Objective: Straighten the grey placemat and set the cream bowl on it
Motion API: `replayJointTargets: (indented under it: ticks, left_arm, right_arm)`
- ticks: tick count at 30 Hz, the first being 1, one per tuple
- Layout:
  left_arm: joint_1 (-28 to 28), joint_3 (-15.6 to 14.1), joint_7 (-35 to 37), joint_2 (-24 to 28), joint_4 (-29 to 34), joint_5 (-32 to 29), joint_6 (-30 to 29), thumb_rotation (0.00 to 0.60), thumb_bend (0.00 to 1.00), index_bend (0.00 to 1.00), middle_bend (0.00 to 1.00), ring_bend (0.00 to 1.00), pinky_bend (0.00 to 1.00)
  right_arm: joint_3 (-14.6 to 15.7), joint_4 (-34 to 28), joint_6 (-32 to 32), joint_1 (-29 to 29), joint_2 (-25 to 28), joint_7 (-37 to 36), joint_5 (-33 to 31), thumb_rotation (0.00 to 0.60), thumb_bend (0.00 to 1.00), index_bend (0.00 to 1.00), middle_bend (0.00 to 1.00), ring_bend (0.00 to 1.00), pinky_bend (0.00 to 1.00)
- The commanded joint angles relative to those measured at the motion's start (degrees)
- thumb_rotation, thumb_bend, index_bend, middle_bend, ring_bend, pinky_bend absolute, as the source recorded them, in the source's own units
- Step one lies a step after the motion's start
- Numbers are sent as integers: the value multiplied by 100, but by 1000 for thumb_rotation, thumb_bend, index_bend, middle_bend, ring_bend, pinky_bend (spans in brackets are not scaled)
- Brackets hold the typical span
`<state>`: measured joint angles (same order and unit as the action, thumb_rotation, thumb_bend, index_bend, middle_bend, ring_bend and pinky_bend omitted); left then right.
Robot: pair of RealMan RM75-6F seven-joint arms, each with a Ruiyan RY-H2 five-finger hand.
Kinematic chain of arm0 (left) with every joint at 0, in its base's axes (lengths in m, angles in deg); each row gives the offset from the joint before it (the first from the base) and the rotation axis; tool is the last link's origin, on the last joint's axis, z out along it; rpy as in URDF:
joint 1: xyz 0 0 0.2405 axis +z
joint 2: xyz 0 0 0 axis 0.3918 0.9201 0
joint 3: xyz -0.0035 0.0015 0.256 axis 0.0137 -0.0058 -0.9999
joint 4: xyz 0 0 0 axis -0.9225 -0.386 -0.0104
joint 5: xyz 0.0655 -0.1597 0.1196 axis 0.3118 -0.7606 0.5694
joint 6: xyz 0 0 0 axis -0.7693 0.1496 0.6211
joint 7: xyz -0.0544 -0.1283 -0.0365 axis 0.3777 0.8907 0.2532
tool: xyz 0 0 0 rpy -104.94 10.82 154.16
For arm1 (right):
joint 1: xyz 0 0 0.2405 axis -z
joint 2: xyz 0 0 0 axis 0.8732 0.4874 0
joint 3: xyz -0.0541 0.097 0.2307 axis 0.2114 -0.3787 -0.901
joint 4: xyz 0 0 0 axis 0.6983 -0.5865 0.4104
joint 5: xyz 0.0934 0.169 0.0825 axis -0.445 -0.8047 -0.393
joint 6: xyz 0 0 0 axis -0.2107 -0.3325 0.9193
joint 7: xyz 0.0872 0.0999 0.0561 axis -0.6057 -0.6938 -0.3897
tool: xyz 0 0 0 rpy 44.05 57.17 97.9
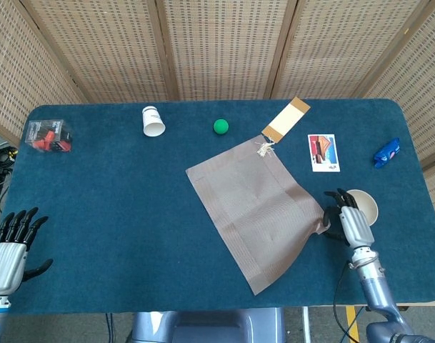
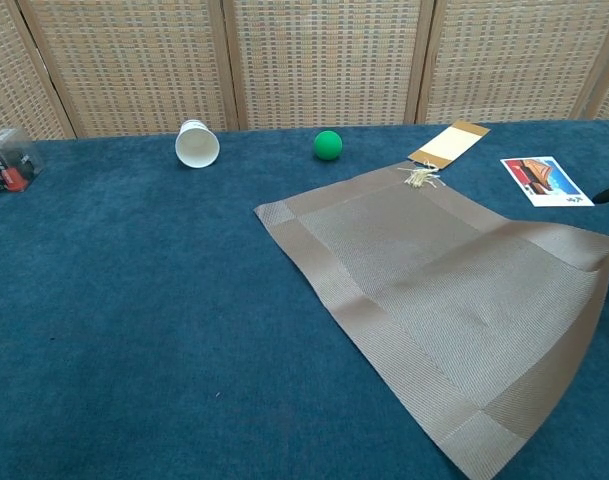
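Note:
The grey placemat (image 1: 258, 207) (image 2: 439, 295) lies askew on the blue table, rotated so its long side runs diagonally toward the front right. My right hand (image 1: 351, 223) pinches the mat's right corner, which is lifted off the cloth. Right behind that hand sits the cream bowl (image 1: 366, 202), partly covered by the fingers. In the chest view only a dark fingertip shows at the right edge. My left hand (image 1: 8, 251) hovers at the front left corner, fingers spread, holding nothing.
Along the far side are a white paper cup (image 1: 153, 121) on its side, a green ball (image 1: 221, 126), a tan tag with a tassel (image 1: 285, 120) touching the mat's far corner, a picture card (image 1: 323, 152), a blue object (image 1: 387, 152) and a clear box (image 1: 47, 135).

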<state>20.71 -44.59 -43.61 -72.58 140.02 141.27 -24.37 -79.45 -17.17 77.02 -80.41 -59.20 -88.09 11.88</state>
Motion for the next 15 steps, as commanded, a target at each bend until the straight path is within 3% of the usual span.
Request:
replayJointTargets:
  ticks: [1, 9, 15]
  left_arm:
    - [0, 2, 2, -1, -3, -1, -1, 600, 35, 152, 0, 0, 0]
    - [-8, 10, 28, 1, -15, -23, 21, 600, 34, 152, 0, 0, 0]
    - [-23, -6, 48, 11, 34, -32, 77, 600, 35, 152, 0, 0, 0]
  right_arm:
    - [-132, 80, -143, -107, 41, 143, -155, 600, 583, 745, 250, 18, 32]
    - [-415, 327, -432, -297, 131, 438, -561, 600, 575, 747, 253, 21, 32]
    - [-804, 641, -615, -482, 277, 500, -964, 600, 565, 748, 264, 22, 32]
